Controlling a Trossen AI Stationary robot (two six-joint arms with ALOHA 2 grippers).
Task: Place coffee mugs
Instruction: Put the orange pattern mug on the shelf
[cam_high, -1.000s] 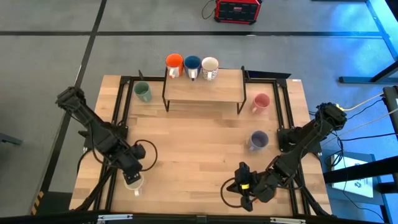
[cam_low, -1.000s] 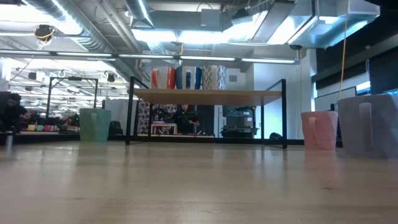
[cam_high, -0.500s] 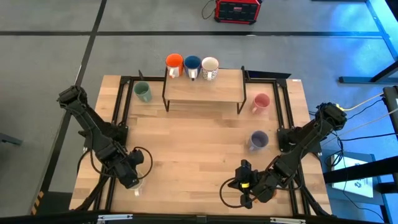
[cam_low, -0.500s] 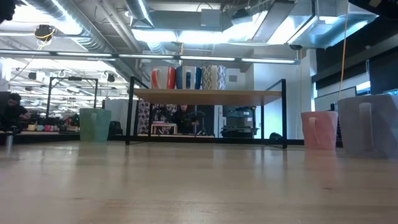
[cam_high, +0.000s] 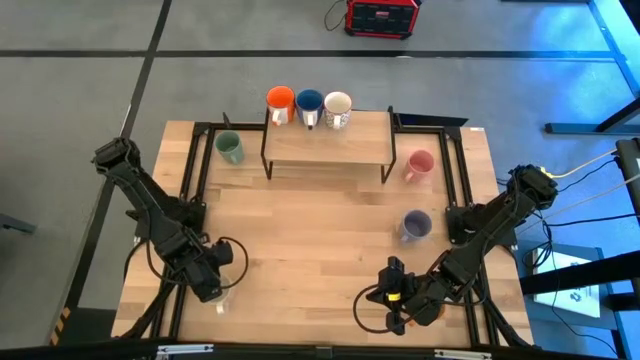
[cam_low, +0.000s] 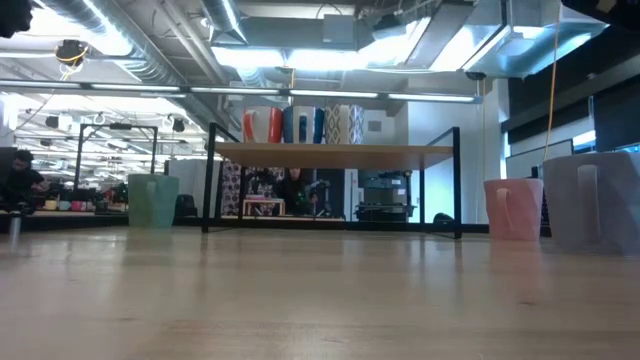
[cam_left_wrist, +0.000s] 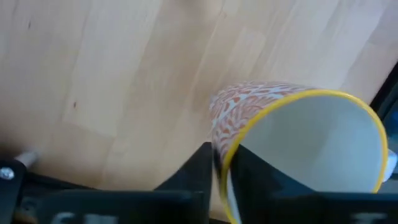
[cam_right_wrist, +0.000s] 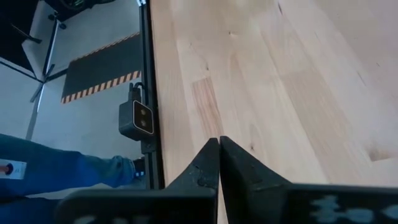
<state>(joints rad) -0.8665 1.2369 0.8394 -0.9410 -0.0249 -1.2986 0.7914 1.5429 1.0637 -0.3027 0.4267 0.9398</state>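
The whole table (cam_high: 330, 230) is seen straight down from overhead, the shelf (cam_low: 335, 153) is faced level from tabletop height and shared with that top view, and the boards are viewed up close from both wrists.

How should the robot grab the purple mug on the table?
Probably by the rim, from straight above. The purple mug stands upright with its mouth open to the ceiling, so one finger could slip inside and one outside the wall. Its handle points toward the table's middle, so pinching a side away from it looks easiest. The left pincer grips the patterned mug at the rim like that.
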